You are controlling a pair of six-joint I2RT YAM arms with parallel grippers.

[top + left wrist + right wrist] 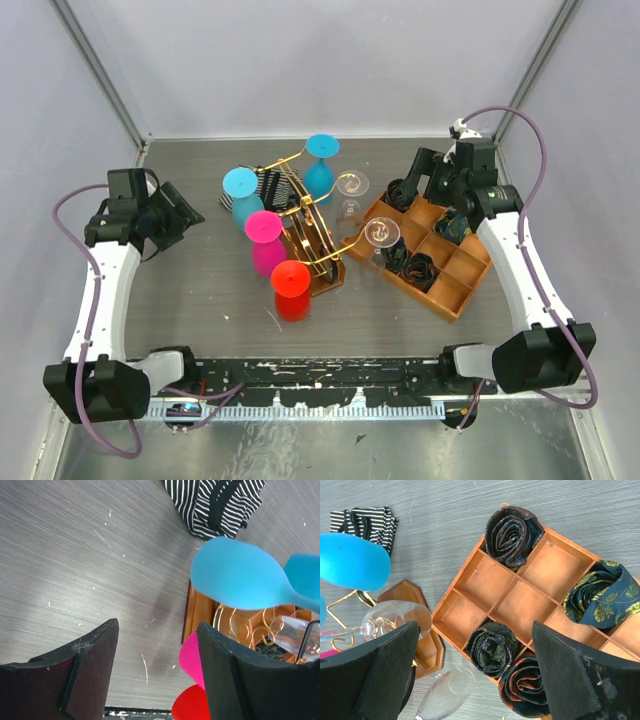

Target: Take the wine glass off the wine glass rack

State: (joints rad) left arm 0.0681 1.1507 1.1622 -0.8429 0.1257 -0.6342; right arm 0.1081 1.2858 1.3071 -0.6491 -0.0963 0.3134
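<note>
Plainly, the right gripper point(475, 680) hangs with its jaws spread and empty. Just beside one finger, a clear wine glass point(395, 620) sits hooked on the wine glass rack point(401, 589). It looks light, slick and brittle, so pinch the stem softly.

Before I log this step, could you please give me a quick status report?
Left tool open, empty, left of rack. Right tool open, empty, over tray. Glasses on rack, none gripped. Tray close on rack's right.
</note>
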